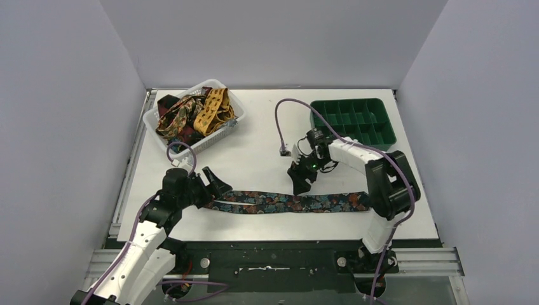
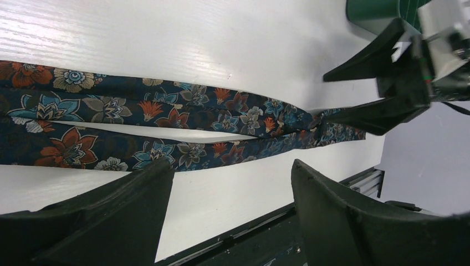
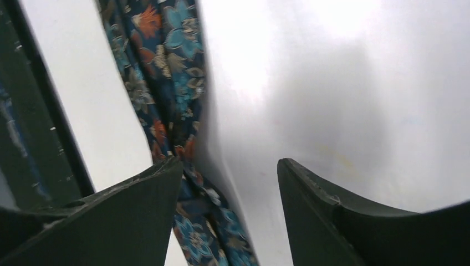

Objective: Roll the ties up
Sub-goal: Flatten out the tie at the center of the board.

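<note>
A dark floral tie (image 1: 292,202) lies flat across the near part of the table, its two strips (image 2: 166,116) running side by side. My left gripper (image 1: 216,186) hovers open at the tie's left end, and the table shows between its fingers (image 2: 228,166). My right gripper (image 1: 302,183) is open just over the tie's middle. In its wrist view the tie (image 3: 166,72) passes the left finger's tip and lies on the table between the open jaws (image 3: 230,163), not held. More ties, mustard, dark red and brown, are heaped in a white basket (image 1: 224,130).
A green compartment tray (image 1: 353,121) sits at the back right. Purple cables loop over both arms. The table's front edge and a metal rail run just below the floral tie.
</note>
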